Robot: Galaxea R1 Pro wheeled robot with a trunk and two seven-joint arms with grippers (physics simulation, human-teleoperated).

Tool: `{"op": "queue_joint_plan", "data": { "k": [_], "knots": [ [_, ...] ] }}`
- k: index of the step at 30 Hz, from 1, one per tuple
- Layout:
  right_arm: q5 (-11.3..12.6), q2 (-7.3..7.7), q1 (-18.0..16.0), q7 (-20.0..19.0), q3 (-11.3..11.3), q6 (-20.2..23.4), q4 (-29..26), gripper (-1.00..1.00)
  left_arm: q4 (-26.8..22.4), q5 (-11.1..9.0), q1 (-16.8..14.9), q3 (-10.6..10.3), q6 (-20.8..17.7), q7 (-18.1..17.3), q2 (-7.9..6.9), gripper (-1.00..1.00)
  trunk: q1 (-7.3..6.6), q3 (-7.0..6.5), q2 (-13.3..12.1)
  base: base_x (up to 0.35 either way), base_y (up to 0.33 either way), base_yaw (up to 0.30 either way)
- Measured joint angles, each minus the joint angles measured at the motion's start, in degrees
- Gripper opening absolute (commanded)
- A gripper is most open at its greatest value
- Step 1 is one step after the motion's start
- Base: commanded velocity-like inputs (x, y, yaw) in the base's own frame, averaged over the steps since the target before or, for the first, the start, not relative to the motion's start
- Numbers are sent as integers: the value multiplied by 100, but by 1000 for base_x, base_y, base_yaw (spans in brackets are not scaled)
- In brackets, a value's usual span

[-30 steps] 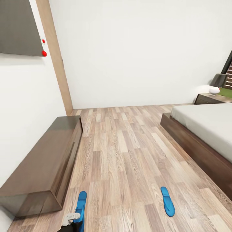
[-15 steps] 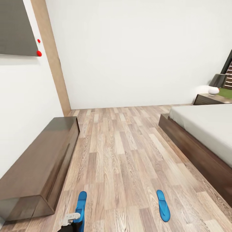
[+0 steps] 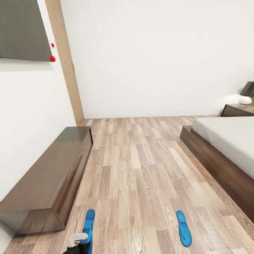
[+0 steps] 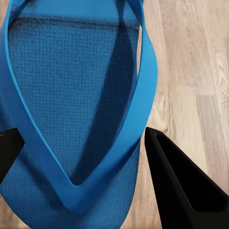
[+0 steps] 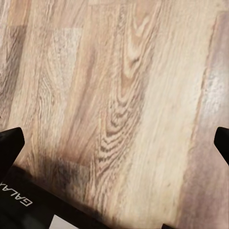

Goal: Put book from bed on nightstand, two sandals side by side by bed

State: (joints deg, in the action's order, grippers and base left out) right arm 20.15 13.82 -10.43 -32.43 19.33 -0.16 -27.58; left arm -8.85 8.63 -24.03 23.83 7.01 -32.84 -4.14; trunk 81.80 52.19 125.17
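Left gripper [image 4: 81, 157] clamped on one blue sandal [image 4: 71, 95]; other sandal [image 3: 183, 228] well apart.

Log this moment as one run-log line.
left end effector: holding one sandal | right end effector: open over wood floor | second sandal: on floor near bed | book: unseen

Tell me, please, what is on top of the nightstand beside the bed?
On the nightstand stands a lamp with a dark shade and a white round base. Something green shows at the picture's edge beside it; the rest of the top is cut off, so nothing more can be told.
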Motion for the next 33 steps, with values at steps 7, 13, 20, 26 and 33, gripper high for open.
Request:
{"op": "queue_joint_plan", "data": {
  "k": [7, 13, 20, 26, 33],
  "knots": [
    [1, 2, 1, -6, 0, 0, -1, 100, 2, 0, -1, 1, 0, 0, 0, -100, 0, 5, 0, 0, 0, 59],
    [1, 7, 1, 0, -4, -2, -1, 100, 1, 0, -1, 1, 0, -3, 0, -100, 0, 6, 0, 0, 0, 3],
    [75, 23, -1, 350, -1313, 0, 13, 100, -7, 7, -1, 1, 0, -7, -2, -100, 0, 6, 0, 0, 0, 0],
    [90, 26, 0, 955, -2501, -7, 1, 100, -51, 17, -1, -28, -5, -22, 15, -100, 0, 6, 0, 0, 0, 0],
    [91, 41, 0, 1019, -2660, -8, -4, 100, -760, -5, -78, -29, -355, -73, 412, -100, 0, 5, 0, 0, 0, 0]
  ]
}}
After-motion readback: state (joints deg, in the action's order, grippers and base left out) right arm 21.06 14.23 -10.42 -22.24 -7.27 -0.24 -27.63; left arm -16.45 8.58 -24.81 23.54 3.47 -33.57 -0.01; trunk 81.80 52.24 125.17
